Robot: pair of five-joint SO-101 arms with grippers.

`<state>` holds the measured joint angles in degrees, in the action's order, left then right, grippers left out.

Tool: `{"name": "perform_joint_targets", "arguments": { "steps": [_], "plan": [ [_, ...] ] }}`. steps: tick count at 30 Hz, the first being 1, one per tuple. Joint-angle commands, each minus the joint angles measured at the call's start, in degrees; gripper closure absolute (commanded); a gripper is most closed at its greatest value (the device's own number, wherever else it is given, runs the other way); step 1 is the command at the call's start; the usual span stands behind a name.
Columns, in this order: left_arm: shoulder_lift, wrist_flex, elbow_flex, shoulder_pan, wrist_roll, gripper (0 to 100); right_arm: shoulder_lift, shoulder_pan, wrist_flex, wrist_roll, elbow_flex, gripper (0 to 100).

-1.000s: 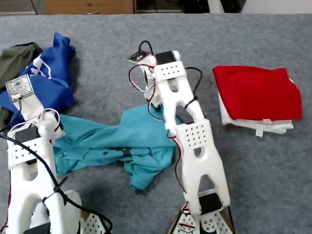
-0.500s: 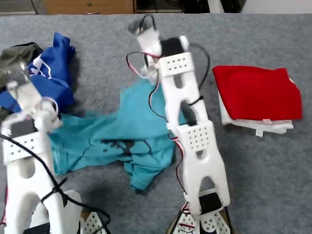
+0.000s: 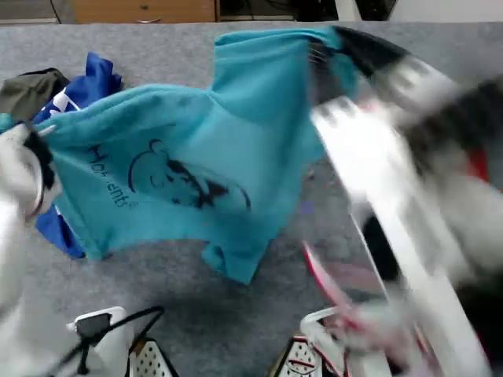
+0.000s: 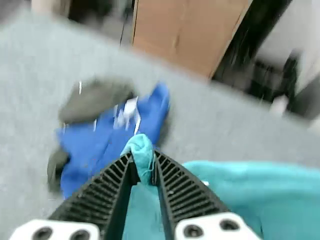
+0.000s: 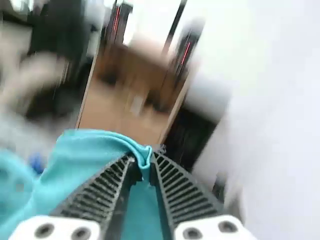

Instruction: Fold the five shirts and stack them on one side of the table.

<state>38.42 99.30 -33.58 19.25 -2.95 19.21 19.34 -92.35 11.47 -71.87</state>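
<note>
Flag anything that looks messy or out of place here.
The blue shirt and a dark olive shirt lie crumpled in a heap at the left edge of the table, unfolded. The teal shirt hangs stretched between the left pincer and right pincer, each shut on its fabric, which suits folding.

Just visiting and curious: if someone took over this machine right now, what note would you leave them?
Left tool: shut on one edge of the teal shirt.
Right tool: shut on another edge; the shirt hangs spread between them above the table.
Blue shirt and dark shirt lie crumpled at the table's left side.
Done: teal shirt picked up.
To do: fold it, then the other two, and stack.
</note>
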Motion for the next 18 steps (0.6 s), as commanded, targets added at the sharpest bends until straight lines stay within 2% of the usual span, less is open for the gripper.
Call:
{"name": "perform_joint_targets", "arguments": {
  "steps": [1, 4, 9, 13, 18],
  "plan": [
    [0.8, 1.3, -14.5, -0.2, -1.5, 98, 7.4, -0.8, 8.5, -0.4, 3.7, 99.6],
    [0.9, 1.4, -20.0, -0.2, -1.2, 98, 11.0, -0.8, 12.9, -0.4, 7.0, 99.6],
    [5.1, 1.5, -22.9, 1.2, -1.1, 98, 15.2, -0.7, 14.2, -2.5, 8.0, 99.6],
    [14.8, 1.5, -17.8, 5.8, 2.4, 98, 17.8, -0.7, 14.2, -2.5, 7.9, 99.6],
    [24.3, 1.4, -2.8, 6.0, 4.1, 98, 19.8, -0.8, 14.2, -2.4, 7.9, 99.5]
  ]
}}
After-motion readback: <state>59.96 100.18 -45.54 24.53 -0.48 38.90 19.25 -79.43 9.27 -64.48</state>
